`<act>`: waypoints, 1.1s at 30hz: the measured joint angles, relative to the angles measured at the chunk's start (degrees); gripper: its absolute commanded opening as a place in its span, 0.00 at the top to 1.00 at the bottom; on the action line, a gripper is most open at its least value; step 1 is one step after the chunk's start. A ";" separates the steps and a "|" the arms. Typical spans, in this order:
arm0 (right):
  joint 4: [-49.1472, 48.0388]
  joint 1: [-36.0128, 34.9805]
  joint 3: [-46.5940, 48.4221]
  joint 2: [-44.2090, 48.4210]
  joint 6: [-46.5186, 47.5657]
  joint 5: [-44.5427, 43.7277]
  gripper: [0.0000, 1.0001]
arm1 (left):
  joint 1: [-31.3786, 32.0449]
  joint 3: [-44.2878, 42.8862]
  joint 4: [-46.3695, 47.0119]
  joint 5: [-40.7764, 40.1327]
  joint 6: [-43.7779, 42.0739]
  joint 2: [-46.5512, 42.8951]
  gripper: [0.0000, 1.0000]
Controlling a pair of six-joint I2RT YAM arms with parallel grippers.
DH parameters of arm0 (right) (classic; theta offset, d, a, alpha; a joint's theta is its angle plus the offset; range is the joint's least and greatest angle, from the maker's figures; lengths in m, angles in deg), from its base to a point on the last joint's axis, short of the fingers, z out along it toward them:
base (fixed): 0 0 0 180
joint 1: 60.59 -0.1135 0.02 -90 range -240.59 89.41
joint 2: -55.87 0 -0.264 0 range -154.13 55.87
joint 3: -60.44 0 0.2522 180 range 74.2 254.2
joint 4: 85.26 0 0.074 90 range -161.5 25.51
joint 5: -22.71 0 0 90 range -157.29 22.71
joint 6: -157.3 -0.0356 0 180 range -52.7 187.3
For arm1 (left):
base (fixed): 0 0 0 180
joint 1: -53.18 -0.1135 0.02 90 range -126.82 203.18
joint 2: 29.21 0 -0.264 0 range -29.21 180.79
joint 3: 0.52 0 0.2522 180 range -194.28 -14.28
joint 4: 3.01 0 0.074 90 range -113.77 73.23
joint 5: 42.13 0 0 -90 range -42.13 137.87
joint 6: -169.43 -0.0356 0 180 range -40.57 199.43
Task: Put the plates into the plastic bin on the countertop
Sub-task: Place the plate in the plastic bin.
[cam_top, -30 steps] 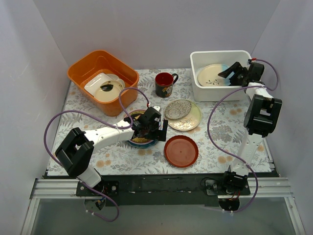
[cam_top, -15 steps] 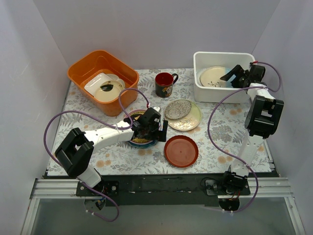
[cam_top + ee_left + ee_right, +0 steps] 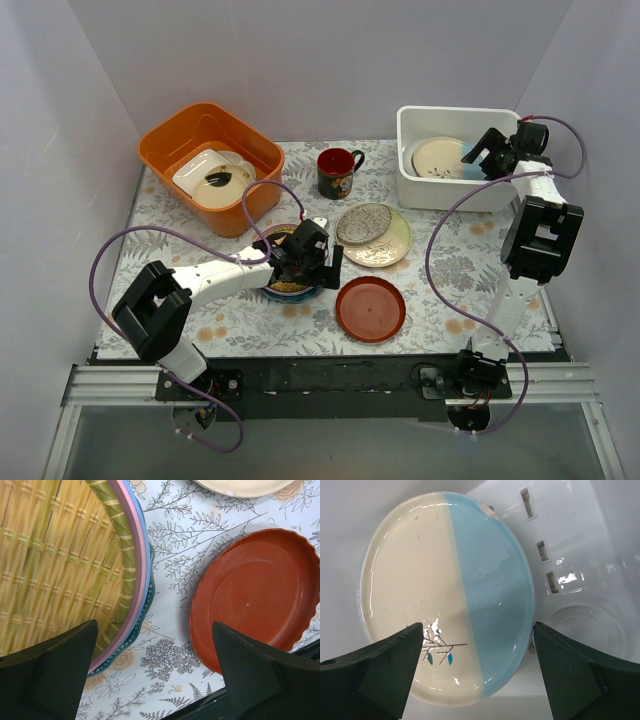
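Right tool (image 3: 478, 626): released, its fingers spread wide and grasping nothing; it hangs inside the plastic bin (image 3: 440, 194) above a plate.
Plate in the bin: a cream and light-blue plate (image 3: 447, 595) with a small twig motif lies on the bin's slotted white floor, towards the left end.
Left tool (image 3: 153, 630): released as well, fingers wide apart and nothing between them; one finger is over the stack, the other over the red-brown plate (image 3: 255, 595).
Stack: a yellow woven-pattern plate (image 3: 50, 555) lies on top, with pink, blue and teal rims showing beneath it.
Other plates: a grey patterned plate (image 3: 363, 223) rests on a cream plate (image 3: 390, 245), just beyond the red-brown one.
Surface (image 3: 450, 270): fern-printed cloth that also carries a dark mug (image 3: 337, 172) and an orange tub (image 3: 160, 140) holding white dishes (image 3: 215, 178).
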 measured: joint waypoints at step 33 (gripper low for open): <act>-6.34 -2.34 -1.25 14.29 1.27 5.90 0.02 | -0.02 0.00 0.39 0.79 0.02 -0.09 0.02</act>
